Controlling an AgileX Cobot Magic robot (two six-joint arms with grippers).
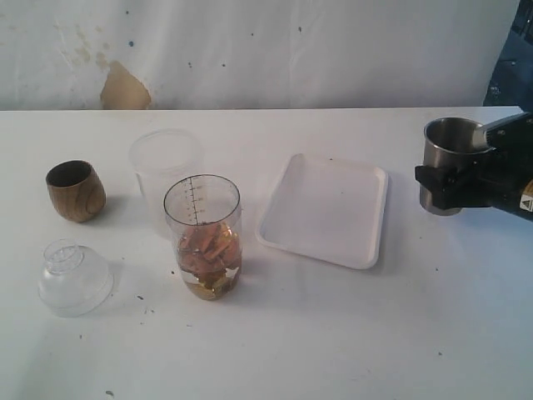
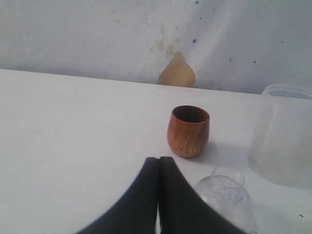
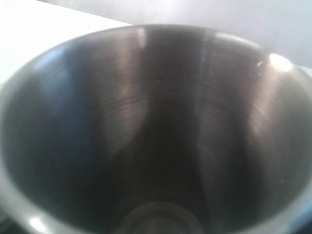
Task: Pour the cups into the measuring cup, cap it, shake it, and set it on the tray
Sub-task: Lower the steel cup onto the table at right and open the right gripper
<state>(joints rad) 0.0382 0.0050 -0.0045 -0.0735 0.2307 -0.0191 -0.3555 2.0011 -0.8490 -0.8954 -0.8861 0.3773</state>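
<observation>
Right jaws pinch the brushed-steel tumbler (image 1: 440, 150) around its middle, upright, right of the white tray (image 1: 325, 208). Left jaws are pressed together near the wooden cup (image 1: 76, 193). Steel looks rigid, light and slick, so the mid-wall seems the safest hold.

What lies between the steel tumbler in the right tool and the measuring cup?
Only the white tray, lying flat between the steel tumbler and the measuring cup. Nothing taller stands in that line.
</observation>
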